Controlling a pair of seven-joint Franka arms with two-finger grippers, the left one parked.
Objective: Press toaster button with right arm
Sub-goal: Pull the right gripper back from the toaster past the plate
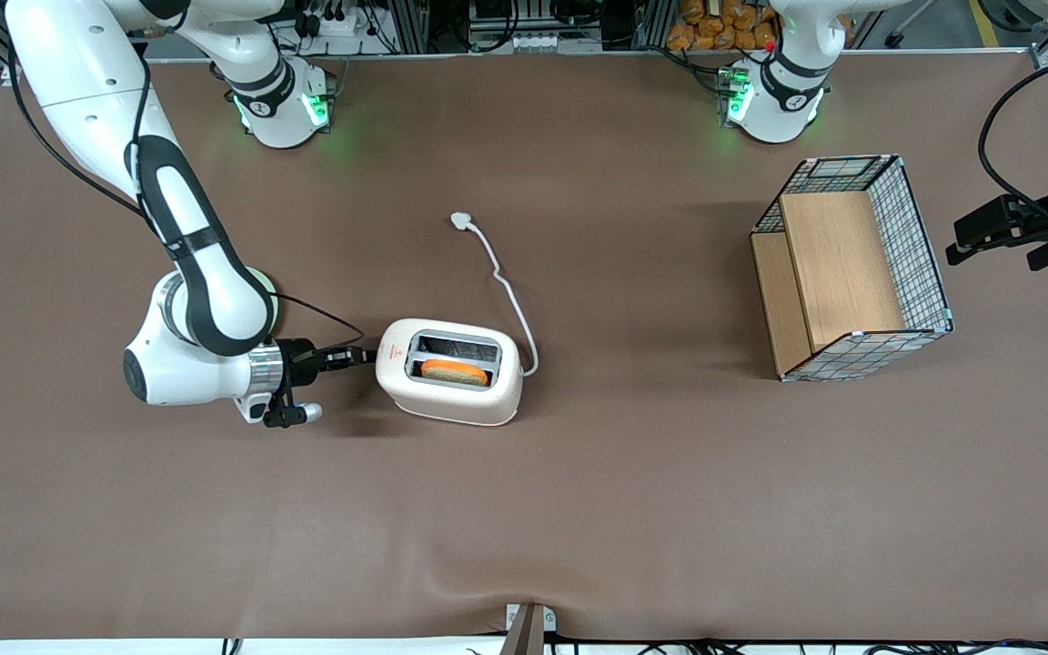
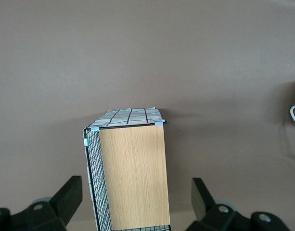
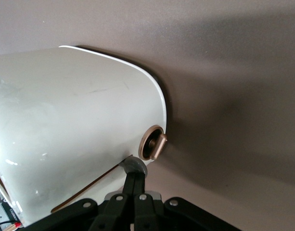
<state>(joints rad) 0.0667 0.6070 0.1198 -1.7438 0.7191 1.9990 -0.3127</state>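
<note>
R arm gripper [image 1: 362, 356] jaws pressed together, tips touching toaster button [image 3: 134, 166] on toaster [image 1: 449, 370] short end.

End effector [image 1: 362, 356] seemingly against toaster [image 1: 448, 371]

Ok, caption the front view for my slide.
Right arm's gripper meets the toaster at its short end.

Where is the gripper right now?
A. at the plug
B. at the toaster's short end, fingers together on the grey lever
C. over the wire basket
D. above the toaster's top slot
B: the gripper is level with the toaster at its short end, and the wrist view shows its fingers together, tip on the toaster button.
</note>
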